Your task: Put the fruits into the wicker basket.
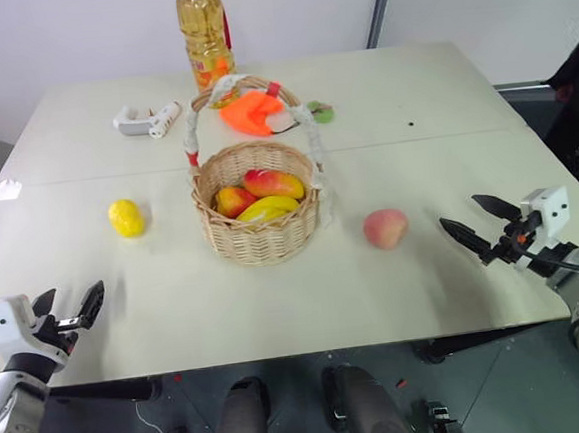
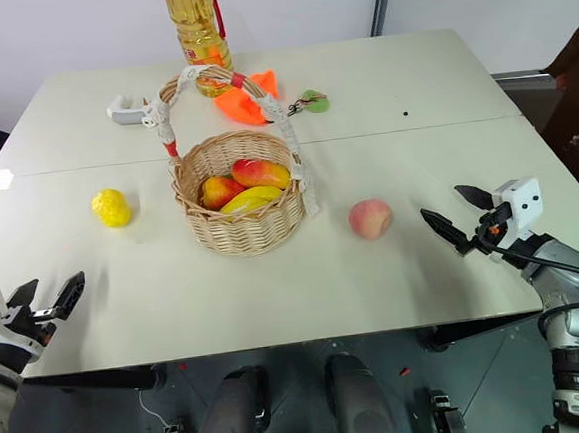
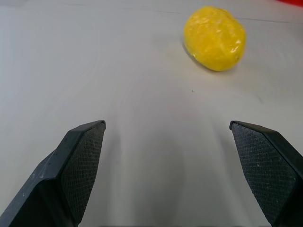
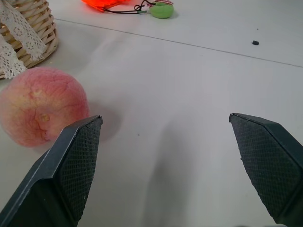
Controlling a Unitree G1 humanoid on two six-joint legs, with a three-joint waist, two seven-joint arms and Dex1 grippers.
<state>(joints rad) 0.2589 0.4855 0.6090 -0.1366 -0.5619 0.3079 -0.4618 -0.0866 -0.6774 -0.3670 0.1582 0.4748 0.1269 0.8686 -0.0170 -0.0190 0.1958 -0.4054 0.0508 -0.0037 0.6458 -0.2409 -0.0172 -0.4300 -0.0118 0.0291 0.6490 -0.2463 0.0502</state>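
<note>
While both fruits lie loose on the desk [image 1: 456, 294], neither pincer has anything in it. The wicker basket [image 1: 258, 219] stands near the middle of the desk, already holding red-yellow mangoes [image 1: 274, 184], its white-wrapped handle arching over them. The lemon [image 1: 126, 217] sits on the basket's left, toward the left edge of the desk, well apart from the basket; the peach [image 1: 386, 228] sits on the basket's right, closer to it and nearer the front edge. The left pincer [image 1: 69, 306] hangs at the front left corner with its fingers spread wide, and the lemon lies ahead of it and somewhat to its right, well apart, so this arm is plainly the nearer one for that fruit. The right pincer [image 1: 470, 218] stands near the right edge, likewise wide open and pointing inward across the desk, with the peach just to its left; in the right wrist view the peach [image 4: 42, 106] sits off to one side of the line between the fingers, not centred in the gap. The lemon's long axis seems to run roughly front to back, though it is hard to be sure at this size. Beyond the basket, toward the far edge, stand an oil bottle [image 1: 205, 33], an orange cloth [image 1: 251, 114] and a small white tool [image 1: 146, 119].
</note>
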